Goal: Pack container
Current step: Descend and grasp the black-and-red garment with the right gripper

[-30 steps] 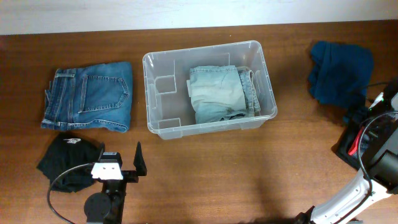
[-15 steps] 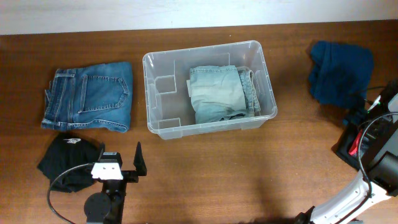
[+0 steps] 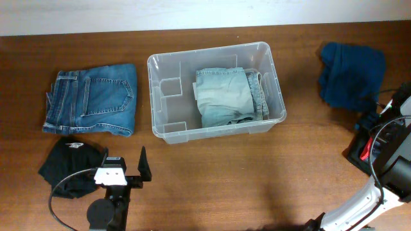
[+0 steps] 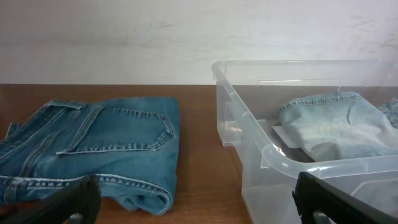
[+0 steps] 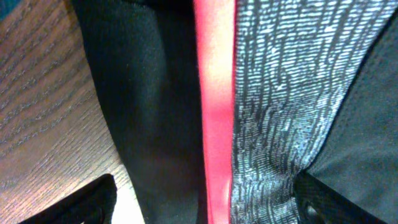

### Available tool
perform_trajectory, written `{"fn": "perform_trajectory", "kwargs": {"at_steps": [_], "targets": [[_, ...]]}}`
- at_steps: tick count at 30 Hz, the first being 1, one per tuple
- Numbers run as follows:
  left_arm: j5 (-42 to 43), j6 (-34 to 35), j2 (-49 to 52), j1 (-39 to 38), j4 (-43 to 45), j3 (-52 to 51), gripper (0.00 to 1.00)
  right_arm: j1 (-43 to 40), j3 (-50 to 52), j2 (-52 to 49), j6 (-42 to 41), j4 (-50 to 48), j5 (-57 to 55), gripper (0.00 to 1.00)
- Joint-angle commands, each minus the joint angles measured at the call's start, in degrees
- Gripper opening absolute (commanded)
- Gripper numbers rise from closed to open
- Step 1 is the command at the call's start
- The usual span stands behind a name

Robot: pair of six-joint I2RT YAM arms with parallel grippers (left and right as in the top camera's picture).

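Note:
The clear plastic container [image 3: 207, 50] stands at mid-table with folded light-wash jeans [image 3: 225, 96] inside, toward its right. It also shows in the left wrist view [image 4: 273, 155], with the light jeans [image 4: 336, 127]. My left gripper [image 3: 124, 165] is open and empty, near the table's front left, short of the container. My right gripper [image 3: 371, 125] is at the far right edge, low over a black, red and grey garment [image 3: 361, 151]. In the right wrist view its fingers [image 5: 205, 208] are spread wide over that garment [image 5: 267, 106], holding nothing.
Folded blue jeans [image 3: 90, 99] lie left of the container, also in the left wrist view [image 4: 93, 149]. A black garment [image 3: 67, 168] lies front left beside my left arm. A dark blue garment [image 3: 352, 74] lies at the back right.
My right arm has shifted slightly at the right edge. The left arm and the clothes have not moved.

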State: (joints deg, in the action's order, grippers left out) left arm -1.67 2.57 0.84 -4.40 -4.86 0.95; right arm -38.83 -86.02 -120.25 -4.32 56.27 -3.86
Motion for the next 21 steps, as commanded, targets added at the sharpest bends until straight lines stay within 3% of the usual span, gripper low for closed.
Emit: {"fn": "perform_trajectory", "kwargs": {"at_steps": [1, 9, 12, 16, 19, 20, 21], "targets": [[0.48, -0.90, -0.39, 0.22, 0.13, -0.42, 0.99, 0.20, 2.23, -1.09, -0.61, 0.22, 2.01, 0.86], [0.48, -0.90, -0.39, 0.24, 0.13, -0.42, 0.99, 2.05, 5.95, -1.27, -0.63, -3.58, -0.90, 0.83], [0.48, -0.90, -0.39, 0.22, 0.13, -0.42, 0.99, 2.19, 8.17, -1.31, -0.63, -5.66, -2.29, 0.89], [0.48, -0.90, -0.39, 0.24, 0.13, -0.42, 0.99, 2.12, 8.28, -1.31, -0.66, -5.70, -2.45, 0.88], [0.46, -0.90, -0.39, 0.24, 0.13, -0.42, 1.00, 2.12, 8.28, -1.31, -1.33, -5.64, -2.43, 0.76], [0.46, -0.90, -0.39, 0.24, 0.13, -0.42, 0.99, 2.12, 8.28, -1.31, -2.12, -5.62, -2.40, 0.70], [0.48, -0.90, -0.39, 0.24, 0.13, -0.42, 0.99, 2.12, 8.28, -1.31, -2.16, -5.55, -2.16, 0.57]]}}
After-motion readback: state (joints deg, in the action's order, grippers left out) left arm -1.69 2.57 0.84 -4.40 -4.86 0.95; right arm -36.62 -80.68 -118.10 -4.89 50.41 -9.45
